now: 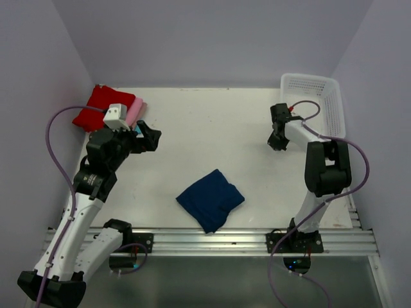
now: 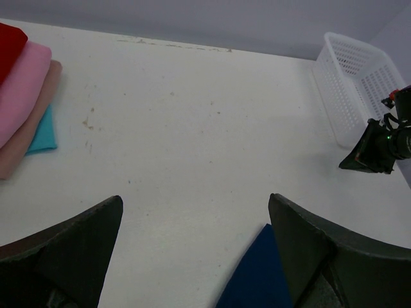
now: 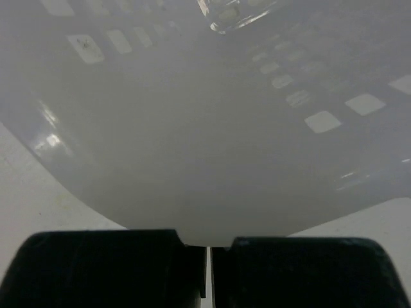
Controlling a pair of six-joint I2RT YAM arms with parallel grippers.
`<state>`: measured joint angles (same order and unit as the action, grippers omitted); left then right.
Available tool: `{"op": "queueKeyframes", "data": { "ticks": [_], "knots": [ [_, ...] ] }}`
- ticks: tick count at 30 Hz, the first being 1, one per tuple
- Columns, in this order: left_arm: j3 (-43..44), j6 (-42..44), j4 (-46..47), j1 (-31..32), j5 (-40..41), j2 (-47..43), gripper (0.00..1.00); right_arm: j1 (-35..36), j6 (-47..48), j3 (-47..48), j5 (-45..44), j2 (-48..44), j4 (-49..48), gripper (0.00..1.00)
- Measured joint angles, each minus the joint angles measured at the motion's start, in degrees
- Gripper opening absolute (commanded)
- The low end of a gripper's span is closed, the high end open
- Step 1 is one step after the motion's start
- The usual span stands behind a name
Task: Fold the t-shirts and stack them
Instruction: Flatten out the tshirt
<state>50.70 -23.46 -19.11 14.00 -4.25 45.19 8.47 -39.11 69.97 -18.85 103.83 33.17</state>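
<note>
Fingers (image 2: pixel 70 256) of the left gripper (image 2: pixel 196 204) are spread wide with nothing between them, over the left side of the table (image 1: pixel 205 128) and just beside the stack at the far left corner. A red t-shirt (image 1: pixel 96 106), a pink t-shirt (image 1: pixel 136 110) and a teal t-shirt (image 2: pixel 42 131) are piled there, folded. The navy t-shirt (image 1: pixel 210 199) is laid loosely folded near the middle of the near edge. The right gripper (image 3: pixel 209 273) is pressed shut, nothing seen gripped, close against the white basket (image 1: pixel 331 102) at the far right corner.
</note>
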Motion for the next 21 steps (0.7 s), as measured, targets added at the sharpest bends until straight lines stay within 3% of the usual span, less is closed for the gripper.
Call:
{"op": "queueKeyframes", "data": {
  "ticks": [10, 17, 19, 21],
  "knots": [
    [-3.04, -1.09, 0.22, 0.0, -2.6, -0.26, 0.99, -7.78, -3.45, 12.74, -5.11, 9.62, 1.49, 0.0],
    [-7.19, -1.6, 0.26, 0.42, -9.62, 3.15, 0.91, -7.26, -3.54, 18.25, -8.0, 11.67, 3.98, 0.0],
    [-8.2, -1.7, 0.13, 2.12, -11.45, 4.37, 0.92, -7.19, -2.97, 17.97, -8.68, 11.61, 3.26, 0.0],
    [-8.44, -2.19, -0.7, 7.78, -11.65, 6.21, 0.95, -7.13, -1.84, 17.53, -9.07, 11.41, 2.47, 0.0]
  ]
}}
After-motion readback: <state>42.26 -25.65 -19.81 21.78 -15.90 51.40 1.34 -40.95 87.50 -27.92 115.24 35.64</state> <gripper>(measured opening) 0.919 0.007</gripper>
